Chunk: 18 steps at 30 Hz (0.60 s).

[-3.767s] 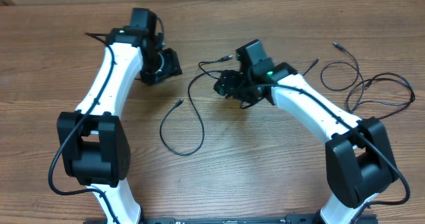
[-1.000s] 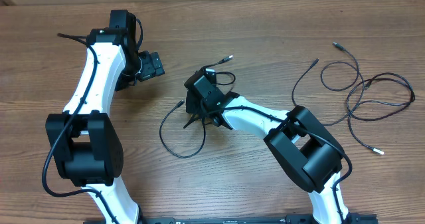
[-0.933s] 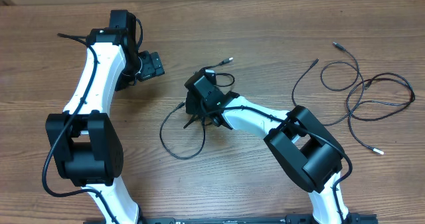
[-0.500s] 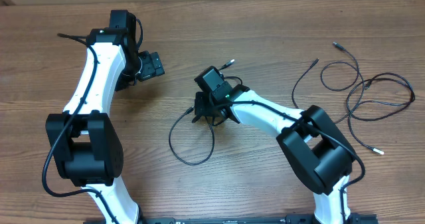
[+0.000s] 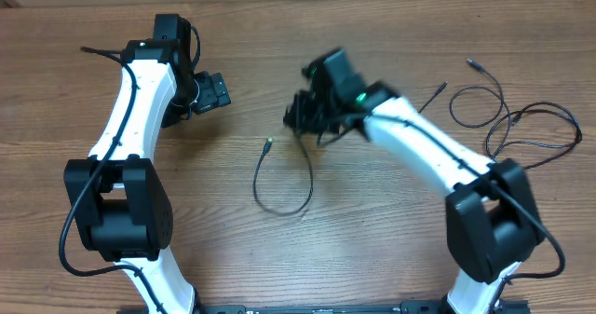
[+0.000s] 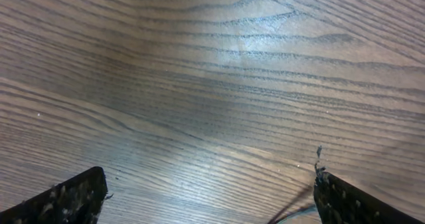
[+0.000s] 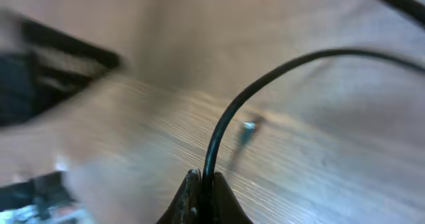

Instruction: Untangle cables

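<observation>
Overhead, the right gripper (image 5: pixel 300 120), pinched shut on one cable (image 5: pixel 310 185), has swung up and right within the last second, dragging the loop toward the table's centre. The left gripper (image 5: pixel 216 92) waits wide open. The other cables (image 5: pixel 511 119) lie well apart at far right, probably still tangled.

Table (image 5: pixel 391 249) is showing brown wood grain, smooth, catching a soft sheen in the left wrist view. The cables (image 5: pixel 282 211) are reading as thin black sheathing, faintly glossy. One plug tip (image 5: pixel 269 143) is glinting like metal. The arm shells (image 5: pixel 140 90) are looking like smooth, glossy white plastic, and the joint housings (image 5: pixel 126 207) like matt black. On the left gripper (image 6: pixel 209 197), the fingers (image 6: pixel 73 194) are showing rough, speckled black faces.
</observation>
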### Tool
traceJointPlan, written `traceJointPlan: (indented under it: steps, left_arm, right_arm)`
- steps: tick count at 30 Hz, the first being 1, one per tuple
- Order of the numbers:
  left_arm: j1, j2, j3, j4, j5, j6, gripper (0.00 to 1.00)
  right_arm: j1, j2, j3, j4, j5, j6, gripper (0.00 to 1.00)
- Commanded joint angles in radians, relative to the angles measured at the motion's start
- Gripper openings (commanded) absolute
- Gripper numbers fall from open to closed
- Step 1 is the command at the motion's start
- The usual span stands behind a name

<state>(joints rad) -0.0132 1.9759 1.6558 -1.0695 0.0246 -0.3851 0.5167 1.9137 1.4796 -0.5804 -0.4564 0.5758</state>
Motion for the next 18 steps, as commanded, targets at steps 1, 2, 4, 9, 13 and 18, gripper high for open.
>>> traceJointPlan:
  steps: [1,2,4,9,13,18]
  left_arm:
    - [-0.005,-0.001,0.007,0.000,-0.009,0.012,1.00]
    - [-0.005,-0.001,0.007,0.000,-0.009,0.012,0.99]
    - [-0.005,-0.001,0.007,0.000,-0.009,0.012,1.00]
    - [-0.005,-0.002,0.007,0.000,-0.009,0.012,1.00]
    - [-0.005,-0.001,0.007,0.000,-0.009,0.012,1.00]
    - [-0.005,-0.001,0.007,0.000,-0.009,0.012,0.99]
  right_arm:
    - [-0.092,-0.045,0.153,-0.001,-0.232,-0.035,0.04]
    - [-0.110,-0.045,0.186,-0.001,-0.265,-0.035,0.04]
    - [-0.147,-0.045,0.260,0.010,-0.314,-0.036,0.04]
    - [-0.254,-0.045,0.377,0.167,-0.315,-0.018,0.04]
    - [-0.373,-0.044,0.383,0.204,-0.314,0.161,0.04]
    - [-0.491,-0.039,0.372,0.002,-0.189,0.153,0.04]
